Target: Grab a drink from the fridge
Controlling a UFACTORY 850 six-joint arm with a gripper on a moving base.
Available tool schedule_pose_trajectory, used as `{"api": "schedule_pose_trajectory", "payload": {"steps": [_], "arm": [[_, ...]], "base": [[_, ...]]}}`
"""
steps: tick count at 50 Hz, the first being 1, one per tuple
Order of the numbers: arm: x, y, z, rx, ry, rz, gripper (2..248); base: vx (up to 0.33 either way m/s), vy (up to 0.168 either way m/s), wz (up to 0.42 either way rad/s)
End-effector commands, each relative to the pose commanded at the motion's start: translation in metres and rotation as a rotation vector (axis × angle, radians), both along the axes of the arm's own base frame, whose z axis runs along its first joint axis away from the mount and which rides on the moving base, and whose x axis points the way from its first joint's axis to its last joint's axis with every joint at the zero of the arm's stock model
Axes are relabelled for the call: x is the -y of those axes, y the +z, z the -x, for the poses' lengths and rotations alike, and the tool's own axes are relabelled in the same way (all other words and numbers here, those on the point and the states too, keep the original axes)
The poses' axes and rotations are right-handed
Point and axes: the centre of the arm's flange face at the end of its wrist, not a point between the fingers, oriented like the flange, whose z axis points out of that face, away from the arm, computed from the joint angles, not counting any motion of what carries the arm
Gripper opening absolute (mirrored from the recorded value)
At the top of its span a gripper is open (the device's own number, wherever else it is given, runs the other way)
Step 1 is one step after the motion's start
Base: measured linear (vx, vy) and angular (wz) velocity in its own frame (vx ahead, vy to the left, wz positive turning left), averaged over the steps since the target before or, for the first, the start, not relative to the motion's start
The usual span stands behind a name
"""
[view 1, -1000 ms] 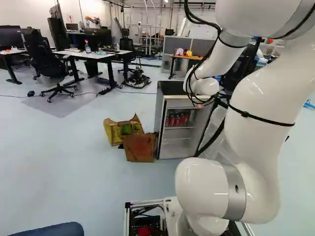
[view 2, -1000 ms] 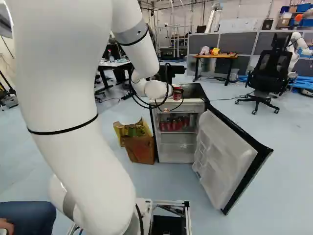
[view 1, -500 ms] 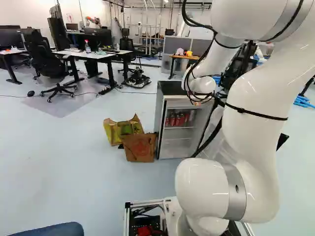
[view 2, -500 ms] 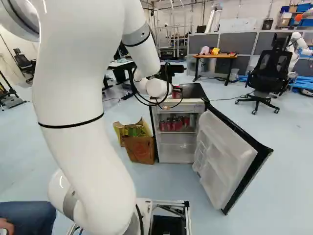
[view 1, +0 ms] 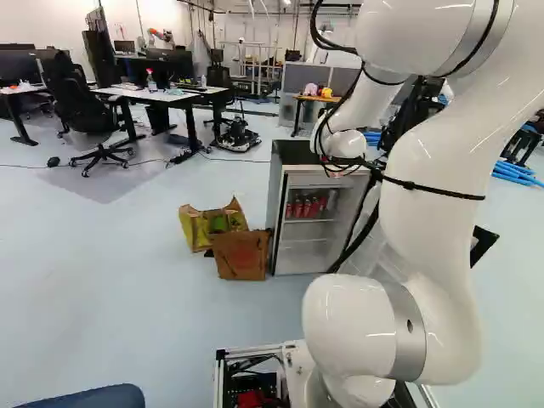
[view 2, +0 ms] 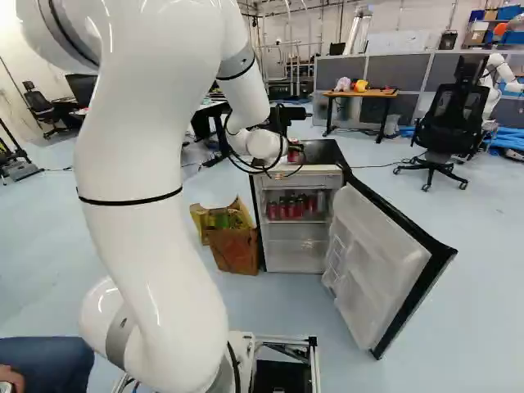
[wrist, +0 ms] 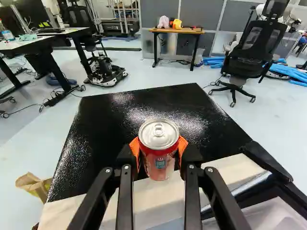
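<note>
Fridge stop, drink in hand. One red soda can [wrist: 159, 163] is outside the cabinet of the small fridge [view 2: 297, 246], standing upright between my fingers at the black fridge top [wrist: 115, 115], towards its pale front edge. The fridge door [view 2: 381, 266] is swung wide, and more red cans [view 2: 288, 208] sit together on the upper shelf inside.

Progress, my reading: the grab itself looks done. I have one drink and it is out of the cold compartment. What may be left is small: carry the can clear, or set it down and let go, if a hand-over or a put-down is wanted. The door also hangs wide, though the task does not ask me to close it.

Pincer [wrist: 159, 149]: fingers parted by the can's width and no more, an orange pad [wrist: 135, 149] pressed to one side of the can and its twin to the other. Hold looks square, about the upper part of the body, with the silver lid and its pull tab facing up, unobstructed. Whether the can's base rests on the fridge top or hangs just over it, I cannot fairly say; the wrist view looks down too steeply, and in the right base view my own wrist and cables crowd the spot.
</note>
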Motion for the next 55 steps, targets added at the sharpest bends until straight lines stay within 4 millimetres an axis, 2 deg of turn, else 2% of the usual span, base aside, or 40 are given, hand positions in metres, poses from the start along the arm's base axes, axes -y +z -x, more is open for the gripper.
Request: {"api": "schedule_pose_trajectory", "payload": {"steps": [44, 55], "arm": [[-0.007, -0.009, -0.050, -0.028, 0.032, -0.006, 97], [-0.007, -0.011, -0.052, -0.040, 0.033, -0.009, 97]], "base": [[0.000, 0.000, 0.000], [0.000, 0.000, 0.000]]}}
